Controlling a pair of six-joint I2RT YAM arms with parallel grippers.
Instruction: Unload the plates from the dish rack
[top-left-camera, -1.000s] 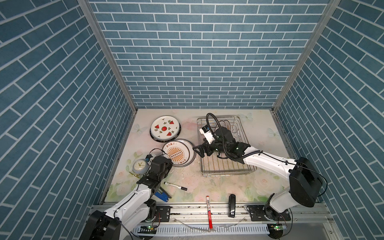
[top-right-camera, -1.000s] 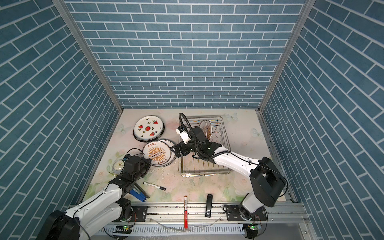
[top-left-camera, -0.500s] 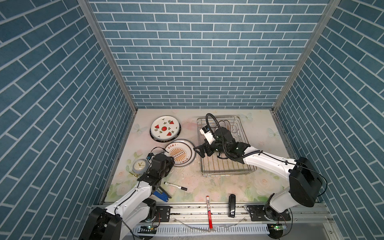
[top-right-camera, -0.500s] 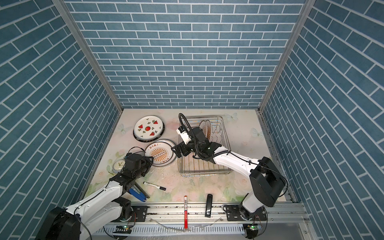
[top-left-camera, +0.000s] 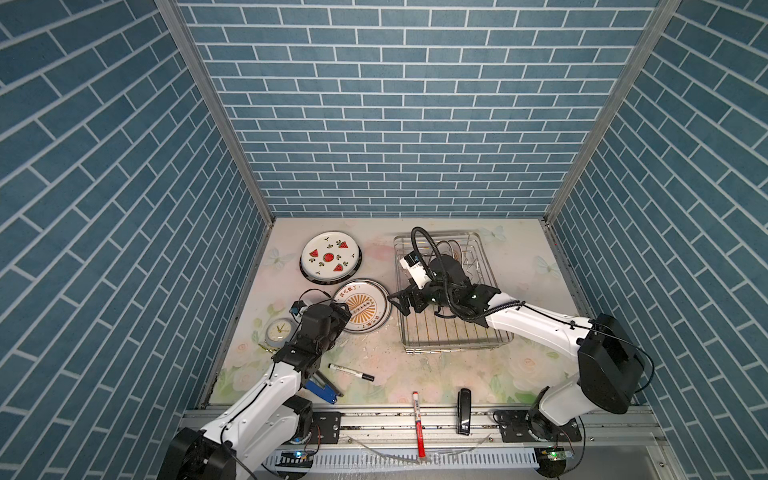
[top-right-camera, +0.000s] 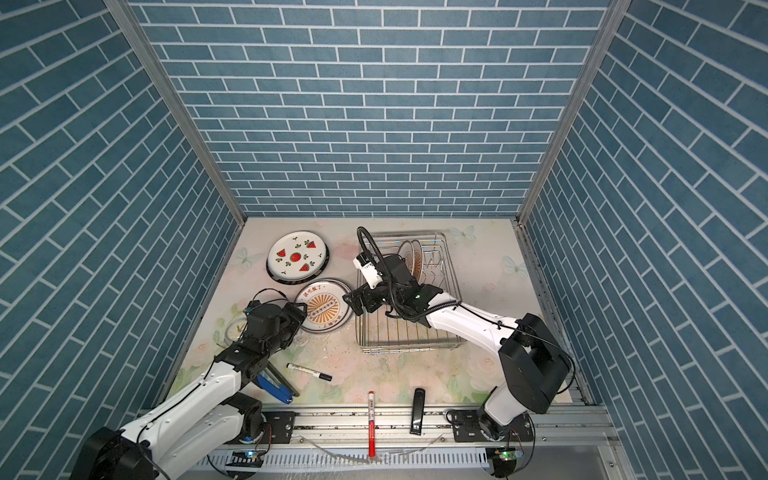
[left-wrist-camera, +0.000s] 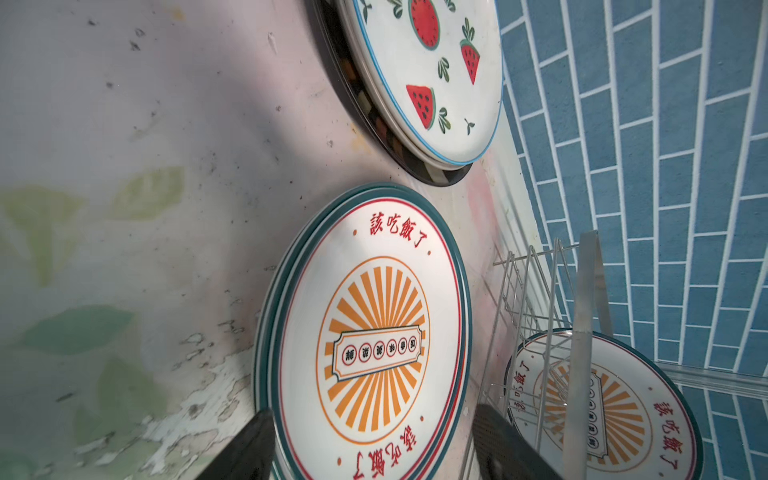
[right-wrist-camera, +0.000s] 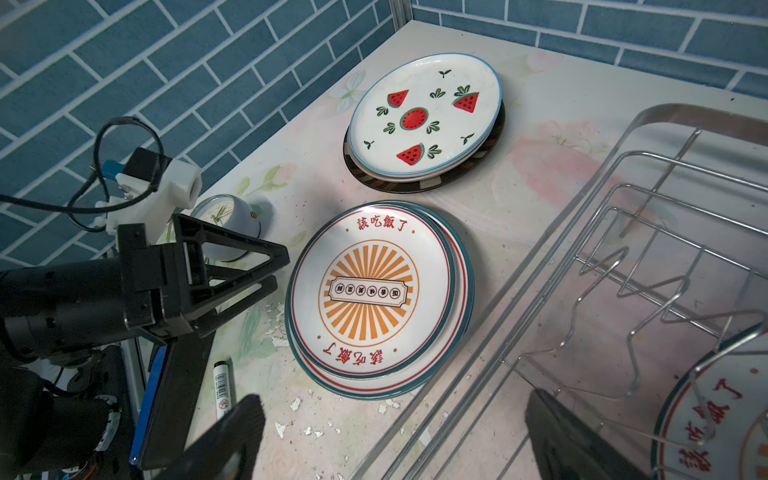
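A stack of orange sunburst plates (top-left-camera: 362, 306) (top-right-camera: 326, 310) (right-wrist-camera: 370, 291) lies flat on the table left of the dish rack (top-left-camera: 457, 345) (top-right-camera: 411, 345). My left gripper (top-left-camera: 341, 318) (top-right-camera: 300, 313) (left-wrist-camera: 374, 449) is open, its jaws standing apart at the stack's near-left rim without pinching it. A watermelon plate (top-left-camera: 331, 257) (top-right-camera: 297, 257) tops a second stack farther back. In the rack, sunburst plates (top-left-camera: 451, 249) (top-right-camera: 413, 257) (left-wrist-camera: 623, 399) stand upright at the far end. My right gripper (top-left-camera: 405, 301) (top-right-camera: 357, 301) (right-wrist-camera: 399, 440) hovers open and empty over the rack's left rim.
A small grey clock (top-left-camera: 279, 332) (right-wrist-camera: 226, 224) sits left of my left wrist. A black marker (top-left-camera: 351, 372) and a blue tool (top-left-camera: 322, 388) lie near the left arm. A red marker (top-left-camera: 417, 419) and a black bar (top-left-camera: 463, 409) rest at the front rail.
My left gripper has gone from shut to open at the rim of the top sunburst plate, which still rests flat on its stack. The right arm has not moved.
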